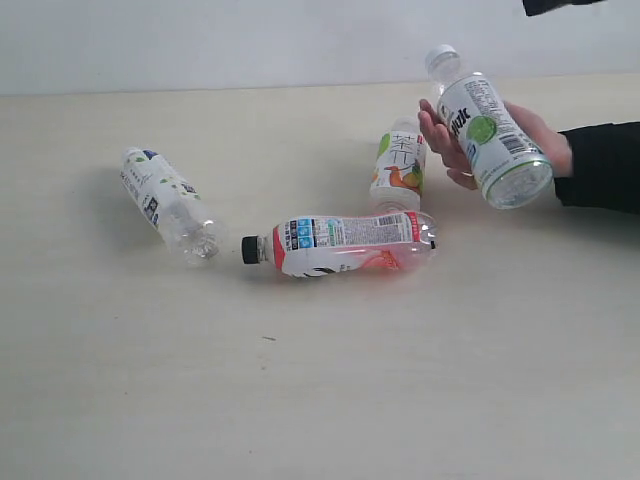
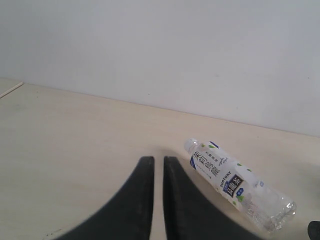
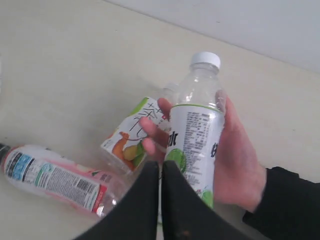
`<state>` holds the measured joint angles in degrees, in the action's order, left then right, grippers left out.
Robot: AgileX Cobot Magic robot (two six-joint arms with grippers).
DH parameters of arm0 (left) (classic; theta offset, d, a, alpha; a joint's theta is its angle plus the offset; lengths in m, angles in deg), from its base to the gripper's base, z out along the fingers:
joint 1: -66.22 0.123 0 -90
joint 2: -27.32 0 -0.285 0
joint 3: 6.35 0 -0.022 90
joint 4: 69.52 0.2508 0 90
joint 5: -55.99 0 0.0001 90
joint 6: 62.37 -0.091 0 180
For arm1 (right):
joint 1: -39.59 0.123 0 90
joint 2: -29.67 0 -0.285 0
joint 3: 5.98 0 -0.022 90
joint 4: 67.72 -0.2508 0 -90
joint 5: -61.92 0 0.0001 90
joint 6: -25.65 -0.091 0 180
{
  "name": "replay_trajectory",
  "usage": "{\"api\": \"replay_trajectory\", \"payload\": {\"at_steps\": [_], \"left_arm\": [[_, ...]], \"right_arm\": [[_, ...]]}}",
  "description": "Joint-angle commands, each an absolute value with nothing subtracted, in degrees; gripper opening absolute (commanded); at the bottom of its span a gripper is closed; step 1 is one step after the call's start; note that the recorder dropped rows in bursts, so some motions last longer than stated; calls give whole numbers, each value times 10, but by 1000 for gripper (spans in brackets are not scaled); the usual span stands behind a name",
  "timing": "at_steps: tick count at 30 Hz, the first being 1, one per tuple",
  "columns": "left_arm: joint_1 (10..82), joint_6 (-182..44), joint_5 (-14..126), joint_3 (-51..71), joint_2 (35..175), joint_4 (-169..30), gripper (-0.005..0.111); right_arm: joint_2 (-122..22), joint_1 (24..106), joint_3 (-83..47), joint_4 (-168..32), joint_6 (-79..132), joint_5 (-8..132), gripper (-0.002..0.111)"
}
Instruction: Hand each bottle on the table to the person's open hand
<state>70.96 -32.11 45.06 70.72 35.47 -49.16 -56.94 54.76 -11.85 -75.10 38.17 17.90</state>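
The person's open hand (image 1: 447,142) at the right holds the green-lime, white-capped bottle (image 1: 487,128), tilted, cap up. My right gripper (image 3: 160,165) is shut and empty, apart from that bottle (image 3: 196,131) and the hand (image 3: 240,165); only a black bit of that arm (image 1: 560,5) shows at the exterior view's top edge. Three bottles lie on the table (image 1: 300,400): the orange-fruit one (image 1: 399,165) beside the hand, the pink-red black-capped one (image 1: 345,243) in the middle, the white dark-print one (image 1: 168,203) at the left. My left gripper (image 2: 153,161) is shut and empty, well short of the dark-print bottle (image 2: 235,184).
A pale wall (image 1: 250,40) runs along the table's far edge. The person's black sleeve (image 1: 600,165) comes in from the right. In the right wrist view the orange-fruit bottle (image 3: 131,135) and pink-red bottle (image 3: 55,177) lie below the gripper.
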Motion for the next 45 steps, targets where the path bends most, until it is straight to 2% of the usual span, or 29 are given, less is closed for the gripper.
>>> {"api": "replay_trajectory", "payload": {"at_steps": [1, 5, 14, 22, 29, 35, 45], "left_arm": [[706, -322, 452, 709, 351, -493, 10], [706, -322, 452, 709, 351, -493, 10], [706, -322, 449, 709, 351, -493, 10], [706, -322, 449, 709, 351, -493, 10], [706, -322, 449, 709, 351, -493, 10], [706, -322, 449, 709, 351, -493, 10], [706, -322, 449, 709, 351, -493, 10]], "right_arm": [[-467, 546, -255, -827, 486, 270, 0], [-365, 546, -369, -912, 552, 357, 0], [-150, 564, -540, -1055, 728, 404, 0], [6, 589, -586, -1091, 732, 450, 0], [44, 589, -605, -1091, 731, 462, 0], [44, 589, -632, -1092, 714, 529, 0], [59, 589, -633, -1098, 674, 528, 0]]}}
